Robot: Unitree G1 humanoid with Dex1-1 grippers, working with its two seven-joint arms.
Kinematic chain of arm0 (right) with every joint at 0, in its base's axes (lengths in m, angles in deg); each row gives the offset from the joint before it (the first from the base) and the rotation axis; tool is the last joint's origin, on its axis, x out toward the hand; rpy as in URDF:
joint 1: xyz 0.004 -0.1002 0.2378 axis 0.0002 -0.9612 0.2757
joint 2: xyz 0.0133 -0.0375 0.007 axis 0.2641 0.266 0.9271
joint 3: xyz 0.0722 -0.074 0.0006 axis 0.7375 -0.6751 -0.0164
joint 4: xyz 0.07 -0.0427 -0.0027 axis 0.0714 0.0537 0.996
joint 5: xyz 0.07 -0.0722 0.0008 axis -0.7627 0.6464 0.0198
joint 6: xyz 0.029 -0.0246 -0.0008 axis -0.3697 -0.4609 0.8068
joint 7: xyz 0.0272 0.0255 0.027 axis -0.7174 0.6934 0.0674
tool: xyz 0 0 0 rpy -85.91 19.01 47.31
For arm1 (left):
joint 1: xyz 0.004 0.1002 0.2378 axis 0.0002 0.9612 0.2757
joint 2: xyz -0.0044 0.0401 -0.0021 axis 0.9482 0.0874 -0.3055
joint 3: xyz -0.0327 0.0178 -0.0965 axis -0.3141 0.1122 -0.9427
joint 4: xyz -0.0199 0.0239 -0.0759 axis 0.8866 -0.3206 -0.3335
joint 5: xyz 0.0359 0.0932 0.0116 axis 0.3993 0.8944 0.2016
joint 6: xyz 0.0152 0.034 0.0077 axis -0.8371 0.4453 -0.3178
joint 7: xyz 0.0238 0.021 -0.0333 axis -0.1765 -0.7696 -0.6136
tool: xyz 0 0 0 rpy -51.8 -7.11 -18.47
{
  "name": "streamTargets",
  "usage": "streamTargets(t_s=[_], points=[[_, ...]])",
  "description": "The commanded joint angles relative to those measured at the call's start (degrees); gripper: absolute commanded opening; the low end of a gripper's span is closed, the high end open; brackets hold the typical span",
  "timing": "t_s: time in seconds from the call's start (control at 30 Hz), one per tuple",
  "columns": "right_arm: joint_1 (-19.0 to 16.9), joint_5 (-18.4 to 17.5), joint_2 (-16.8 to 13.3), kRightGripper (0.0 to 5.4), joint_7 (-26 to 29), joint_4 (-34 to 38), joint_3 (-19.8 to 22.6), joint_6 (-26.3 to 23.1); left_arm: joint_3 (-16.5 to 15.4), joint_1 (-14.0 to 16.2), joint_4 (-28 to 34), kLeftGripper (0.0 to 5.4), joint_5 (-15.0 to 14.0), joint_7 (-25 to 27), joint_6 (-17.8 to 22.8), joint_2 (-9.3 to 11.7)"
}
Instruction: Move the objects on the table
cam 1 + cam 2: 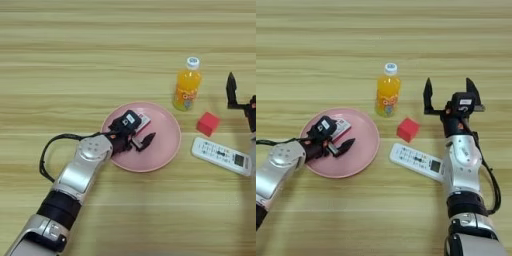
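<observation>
My left pincer (136, 131) is over the pink plate (165, 145), closing on the small red-and-white box (143, 120) | my right pincer (451, 95) hangs wide open beside the orange bottle (388, 95) (label too small to read) | bottle not moved yet, standing on the counter (75, 60).

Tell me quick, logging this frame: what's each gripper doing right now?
Left gripper: over the pink plate, fingers around the red-and-white box; still closing.
Right gripper: open, empty, right of the orange bottle.
</observation>
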Motion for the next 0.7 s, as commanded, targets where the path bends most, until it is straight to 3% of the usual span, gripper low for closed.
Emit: streamTargets(t_s=[0.03, 0.5, 0.7], points=[[-0.39, -0.53, 0.34, 5.40, -0.18, 1.50, 0.04, -1.12, 0.57, 1.33, 0.85, 3.64, 0.73, 1.20, 1.46, 1.34], [-0.81, -0.83, 0.40, 5.40, -0.21, 2.78, 0.19, -1.79, 0.47, 1.72, 1.75, 2.18, 0.39, 2.35, 1.20, 1.84], [-0.69, -0.83, 0.34, 5.40, -0.17, 2.61, 0.27, -1.77, 0.56, 1.74, 1.87, 2.04, 0.27, 2.82, 1.13, 1.84]])
